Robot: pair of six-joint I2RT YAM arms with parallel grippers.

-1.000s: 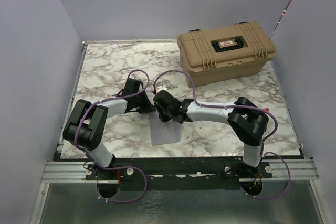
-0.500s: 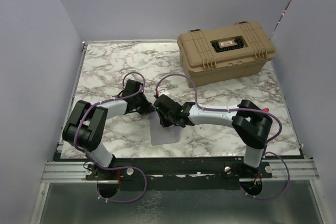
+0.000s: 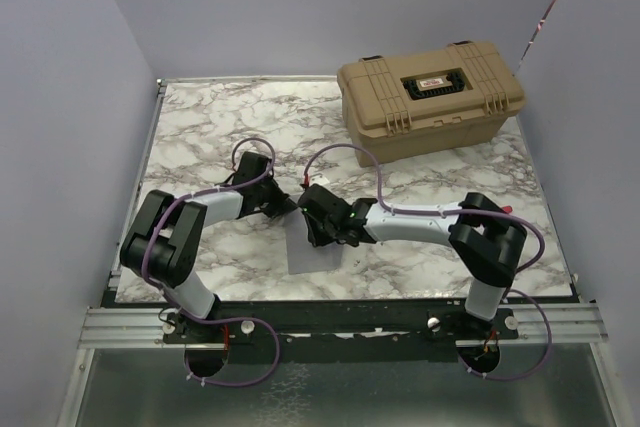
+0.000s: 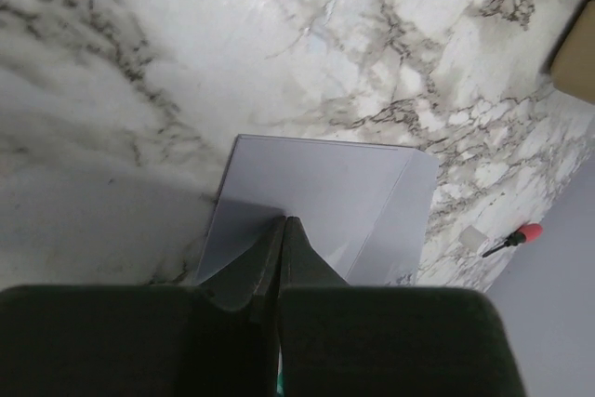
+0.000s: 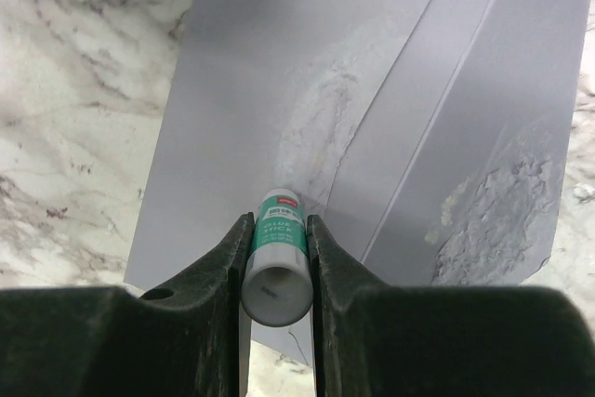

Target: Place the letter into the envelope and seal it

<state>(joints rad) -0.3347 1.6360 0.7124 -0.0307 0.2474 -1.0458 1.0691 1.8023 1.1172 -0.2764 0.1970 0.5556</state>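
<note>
The right end effector (image 5: 277,230) was pinching a small glue stick (image 5: 276,262) between its two fingers. The green-labelled tube pointed forward, away from the wrist, and its round white end faced the wrist camera. The front tip of the stick was touching the envelope (image 5: 279,90) or was just above it; I could not tell which.

The blue-grey envelope lay flat on the marble counter (image 5: 74,137), directly under and in front of this end effector. Straight fold lines ran slantwise across the paper. Whitish rough smears showed on it just ahead of the stick and also further to the right of the fingers.

Beyond the stick, at the far left corner of the envelope, was the left end effector (image 4: 282,234). Its fingers were pressed together with nothing between them. In its own wrist view the tips were over the nearer part of the envelope, on the paper or just above it, and the rest of the sheet reached forward and to the right of them.

Well beyond both end effectors and to the right, a tan toolbox (image 3: 430,97) stood on the counter with its lid shut.
</note>
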